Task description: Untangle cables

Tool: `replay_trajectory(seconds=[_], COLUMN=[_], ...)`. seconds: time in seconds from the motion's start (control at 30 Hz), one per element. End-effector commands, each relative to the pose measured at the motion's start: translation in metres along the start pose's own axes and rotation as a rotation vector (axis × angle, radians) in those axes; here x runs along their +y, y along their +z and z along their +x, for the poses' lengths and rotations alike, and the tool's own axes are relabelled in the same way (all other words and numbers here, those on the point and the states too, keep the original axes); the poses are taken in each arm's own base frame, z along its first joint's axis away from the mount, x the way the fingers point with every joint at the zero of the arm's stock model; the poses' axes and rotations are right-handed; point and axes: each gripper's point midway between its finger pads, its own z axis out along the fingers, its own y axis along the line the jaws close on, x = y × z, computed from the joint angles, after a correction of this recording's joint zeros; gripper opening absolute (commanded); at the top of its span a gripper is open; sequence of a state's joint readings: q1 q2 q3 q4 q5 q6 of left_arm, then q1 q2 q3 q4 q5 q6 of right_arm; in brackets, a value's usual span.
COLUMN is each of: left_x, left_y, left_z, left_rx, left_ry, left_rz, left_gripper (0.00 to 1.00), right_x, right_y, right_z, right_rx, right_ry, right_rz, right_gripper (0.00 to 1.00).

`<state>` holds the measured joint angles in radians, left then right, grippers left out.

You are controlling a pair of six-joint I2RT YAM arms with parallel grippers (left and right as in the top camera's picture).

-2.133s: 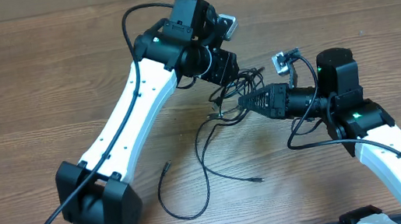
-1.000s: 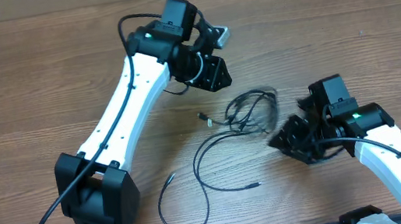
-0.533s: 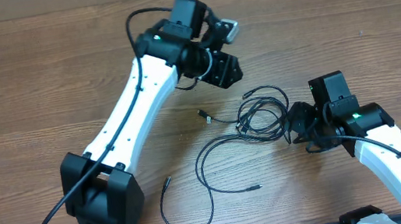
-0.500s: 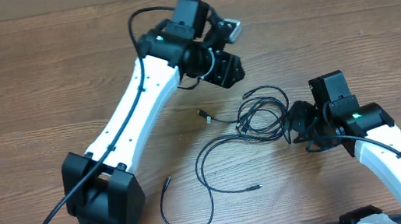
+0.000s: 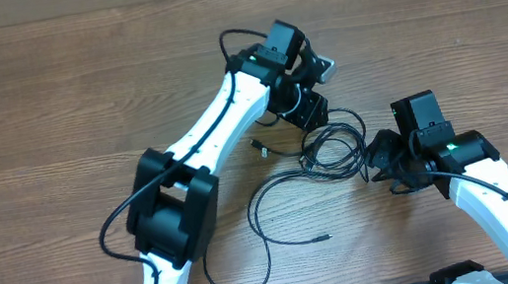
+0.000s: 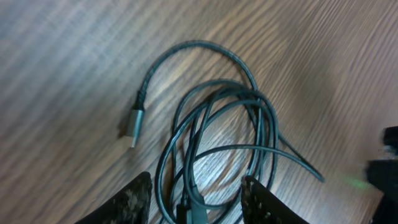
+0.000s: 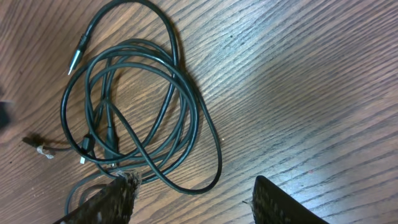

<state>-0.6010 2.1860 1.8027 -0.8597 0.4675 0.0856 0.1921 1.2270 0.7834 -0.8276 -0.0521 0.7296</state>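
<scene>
On the wooden table point(image 5: 48, 91), lower left: two slack cable strands are laid out free, one plug point(image 5: 325, 237) seen. Centre: one coiled bundle point(image 6: 264, 124), not yet undone; its strand count cannot be told. Two grippers are counted: left gripper point(image 6: 196, 179) spread above it, right gripper point(image 7: 196, 180) spread beside it. Roughly half is judged done.

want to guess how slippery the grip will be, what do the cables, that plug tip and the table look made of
Cables: matte dark rubbery or plastic jacket, bending in soft loops. Plug tip: looks like metal, grey with a dull shine. Table: wood or wood-look laminate, visible grain.
</scene>
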Motion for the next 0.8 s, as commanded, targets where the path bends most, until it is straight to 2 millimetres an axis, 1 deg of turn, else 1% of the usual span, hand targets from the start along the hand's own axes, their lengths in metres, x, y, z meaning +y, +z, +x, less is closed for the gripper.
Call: replay_trajectory(seconds=[0.0,0.1,0.23,0.4,0.53,0.77], left_x=[-0.012,-0.018,-0.021,-0.017,-0.015,-0.013], left_y=[0.013,0.018,0.021,0.029,0.041,0.067], left_z=[0.002,0.001,-0.003,-0.005,-0.006,0.002], left_rx=[0.014,0.013,0.000,-0.004,-0.005,0.025], left_ry=[0.041,0.061,0.082,0.101,0.111,0.116], left_rz=[0.039,0.043,0.031,-0.018,-0.024,-0.016], left_gripper=[0.47,0.44,0.41,0.41,0.42,0.41], right_x=[0.000,0.000,-0.003,-0.005,-0.006,-0.005], right_y=[-0.001,-0.001,-0.001,-0.001,-0.001,-0.001], right_z=[-0.003,-0.002,0.001,0.003,0.004,0.005], right_rx=[-0.015,-0.012,0.000,0.009,0.011,0.017], right_ry=[0.001,0.001,0.002,0.003,0.003,0.003], right_rz=[0.003,0.006,0.019,0.027,0.029,0.025], right_gripper=[0.59,0.59,0.58,0.59,0.59,0.59])
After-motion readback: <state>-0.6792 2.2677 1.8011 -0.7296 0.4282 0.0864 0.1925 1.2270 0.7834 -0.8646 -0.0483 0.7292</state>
